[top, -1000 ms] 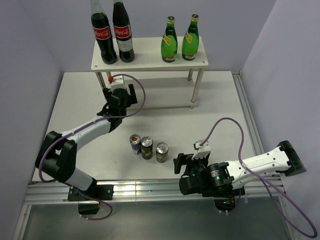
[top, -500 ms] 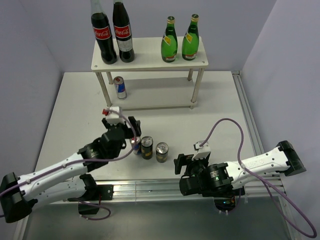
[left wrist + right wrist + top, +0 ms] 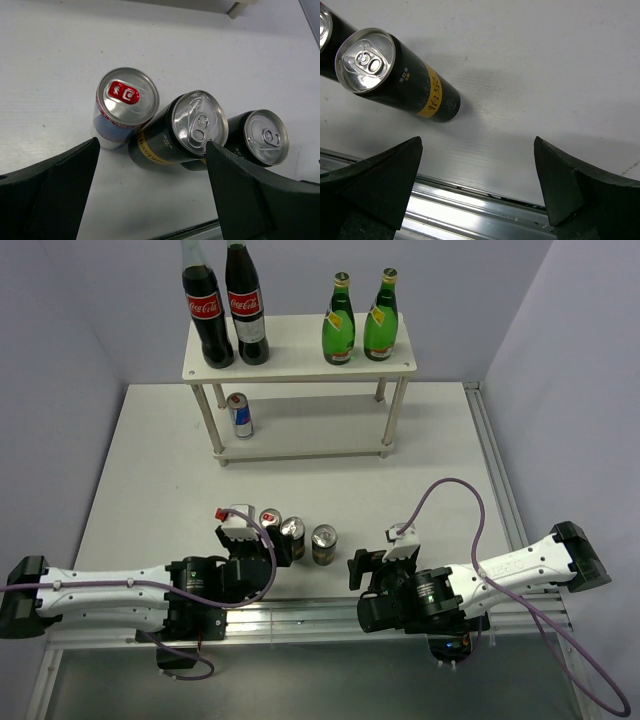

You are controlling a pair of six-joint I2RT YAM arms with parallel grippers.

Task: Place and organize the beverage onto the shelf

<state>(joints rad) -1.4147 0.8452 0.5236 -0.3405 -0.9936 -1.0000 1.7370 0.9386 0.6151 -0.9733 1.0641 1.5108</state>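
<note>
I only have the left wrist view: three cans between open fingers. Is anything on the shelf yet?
Observer: Yes, two green bottles stand on the top board of the shelf, beside two cola bottles.
Operator: And the lower board?
Observer: One blue can stands there, at its left end.
Operator: What is the right gripper doing?
Observer: The right gripper is open beside the rightmost dark can, holding nothing.

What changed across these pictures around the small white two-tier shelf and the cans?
The left gripper drew back from the lower tier of the white shelf toward the near edge, leaving a blue-and-silver slim can standing there; it now hangs open over the row of three cans. The open right gripper, that row, the green glass bottles and dark cola bottles stayed put.
</note>
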